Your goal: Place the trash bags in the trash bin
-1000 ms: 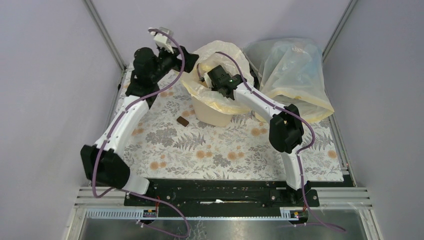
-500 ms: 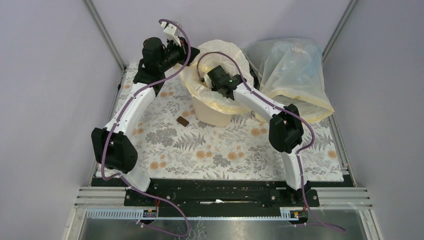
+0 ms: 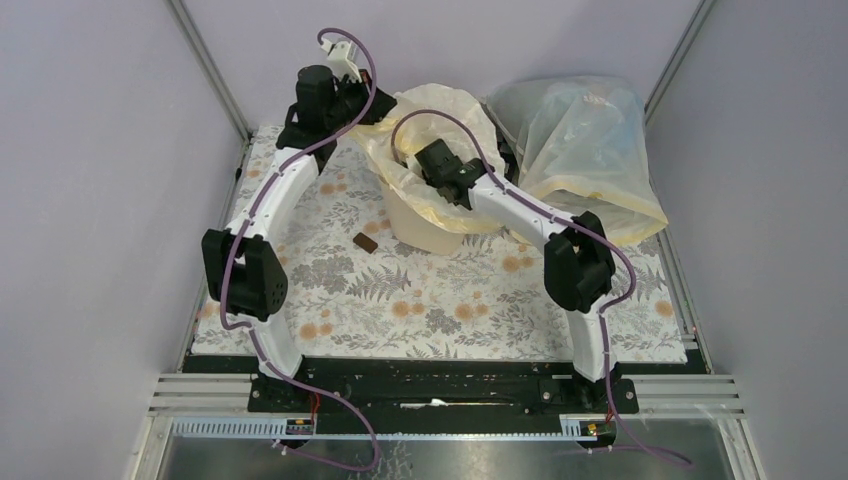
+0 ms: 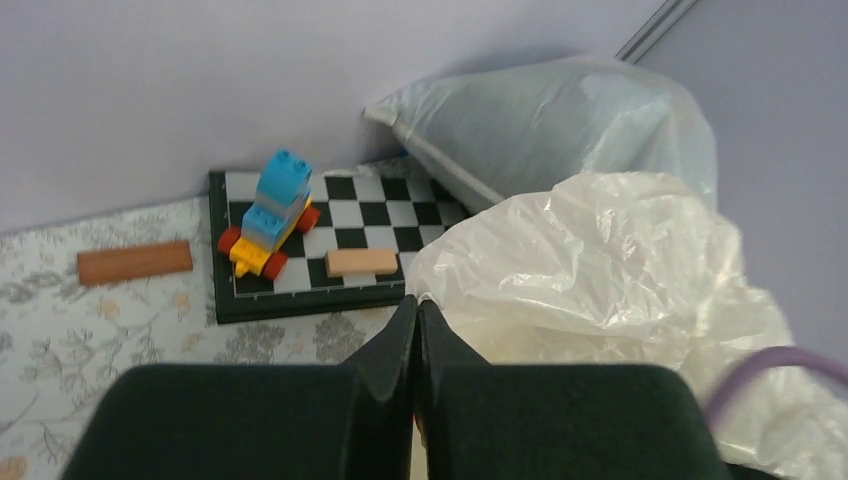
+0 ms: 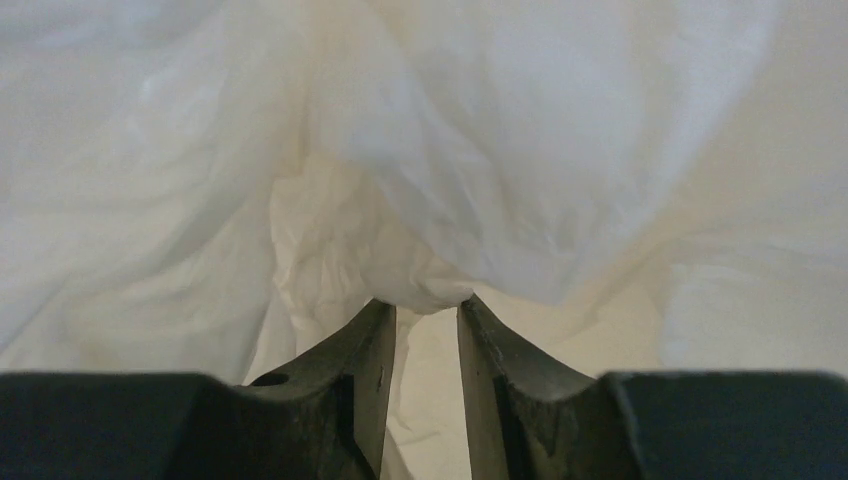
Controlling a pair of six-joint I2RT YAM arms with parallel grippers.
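Across the table top: a floral cloth point(image 3: 400, 300) covers the work area.
Sack: a whitish-clear bulging sack point(image 3: 585, 130) sits at 1 o'clock on the cloth, just beside the bin.
Trash bin: the cream-beige trash bin point(image 3: 425, 232) stands upright at 12 o'clock on the cloth.
Trash bag: the cream-yellow trash bag point(image 3: 440, 105) lies inside the bin mouth. Its rim is draped over the lip and billows above it.
Left gripper: the left gripper point(image 4: 417, 305) is at 10 o'clock of the bin. Its fingers are closed flat together on the bag's edge, and the film runs to a point at the tips.
Right gripper: the right gripper point(image 5: 427, 305) reaches down into the bin from 4 o'clock. Its fingers are part open, and a crumpled fold of bag film is between the tips.
Chessboard: a black-and-white chessboard point(image 4: 390, 215) lies flat by the far wall.
Toy: a blue, yellow and red brick car point(image 4: 270, 215) rests on the board.
Blocks: a pale wooden block point(image 4: 361, 262) lies on the board. A reddish block point(image 4: 135, 262) lies on the cloth at its 9 o'clock. A small brown block point(image 3: 365, 242) lies at 8 o'clock of the bin.
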